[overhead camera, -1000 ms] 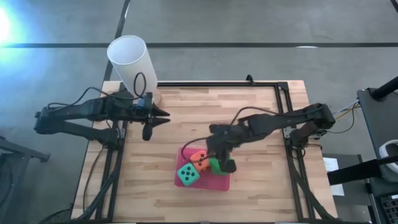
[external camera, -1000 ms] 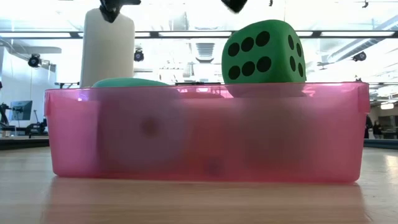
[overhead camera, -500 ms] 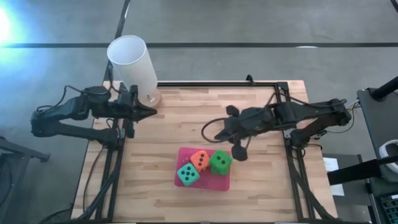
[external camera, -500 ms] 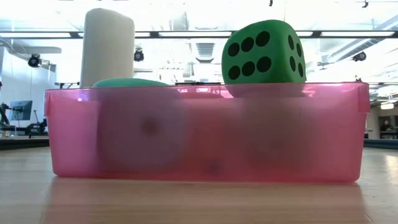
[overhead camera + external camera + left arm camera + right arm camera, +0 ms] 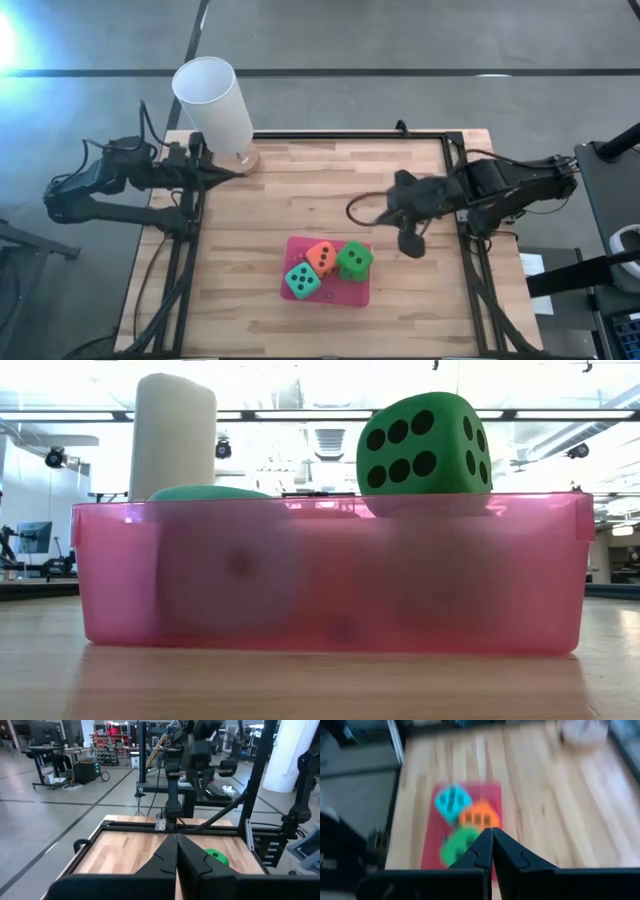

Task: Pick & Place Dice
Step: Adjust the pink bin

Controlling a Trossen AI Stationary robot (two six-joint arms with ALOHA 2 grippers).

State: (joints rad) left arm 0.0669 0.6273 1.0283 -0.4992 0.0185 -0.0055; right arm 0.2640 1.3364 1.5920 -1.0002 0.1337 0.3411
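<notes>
**Dice Boxed, Both Claws Clear**

With three dice visible in the pink bin (image 5: 357, 290), the step in hand looks like the pull-away, and doing it well means leaving the load undisturbed. The right gripper (image 5: 410, 246) hangs just off the bin's far right corner, pinched fully together and carrying nothing. Nearest to it is the green die (image 5: 354, 260); the orange die (image 5: 320, 256) sits beyond that, touching it, and the teal die (image 5: 301, 281) lies farthest from the claw, at the bin's near left. From table height the green die (image 5: 424, 444) rides high, poking above the bin wall, so it seems to rest on something beneath; whether a fourth die lies under it I cannot tell. A perched die may roll at a nudge, so I judge the arm should lift up and outward, never sweeping back across the rim.

The left gripper (image 5: 232, 173) waits well away from the bin, also closed tight and empty, its tip just beside the base of the white cup (image 5: 213, 103).
</notes>
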